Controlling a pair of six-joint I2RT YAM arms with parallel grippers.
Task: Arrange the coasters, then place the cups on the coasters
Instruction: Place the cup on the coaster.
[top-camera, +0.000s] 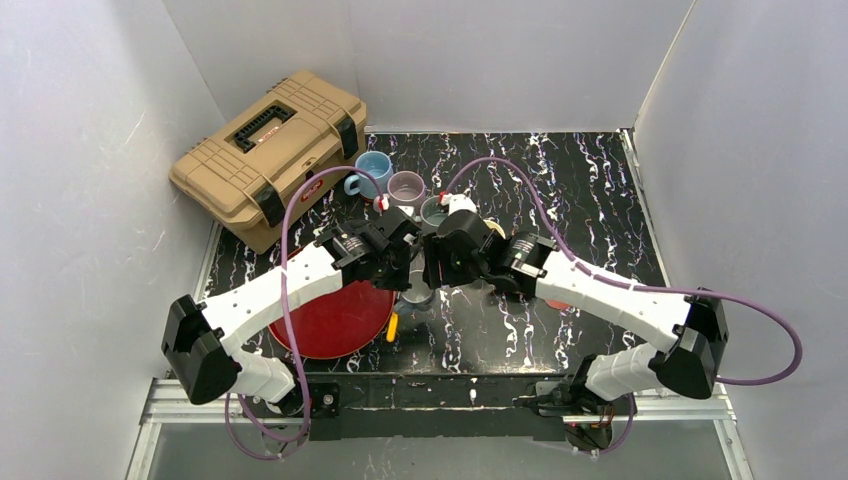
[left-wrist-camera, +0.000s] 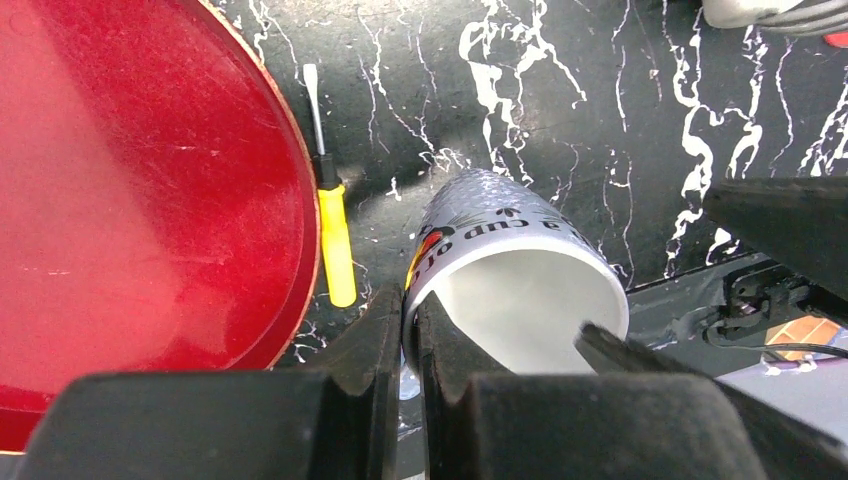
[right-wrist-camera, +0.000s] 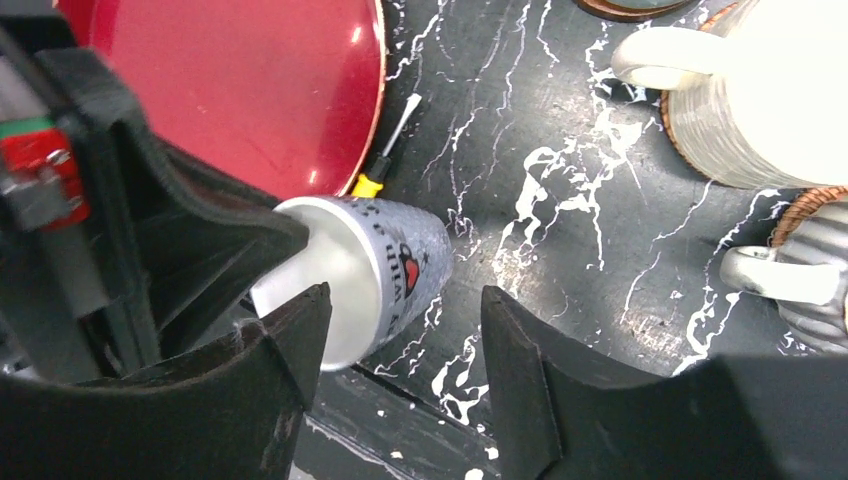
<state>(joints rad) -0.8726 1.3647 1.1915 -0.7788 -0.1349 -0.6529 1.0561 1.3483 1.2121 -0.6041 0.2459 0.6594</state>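
Pale grey cup (left-wrist-camera: 505, 245) is pinched at the rim by the left gripper (left-wrist-camera: 408, 325), beside the red tray (left-wrist-camera: 150, 180); right gripper (right-wrist-camera: 405, 305) is spread open close by.

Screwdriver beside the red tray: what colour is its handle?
The screwdriver handle is yellow; clearest in the left wrist view.

Bright, even light — sheen on red tray (left-wrist-camera: 120, 200); wrist-view foreground blurred, top view slightly soft.
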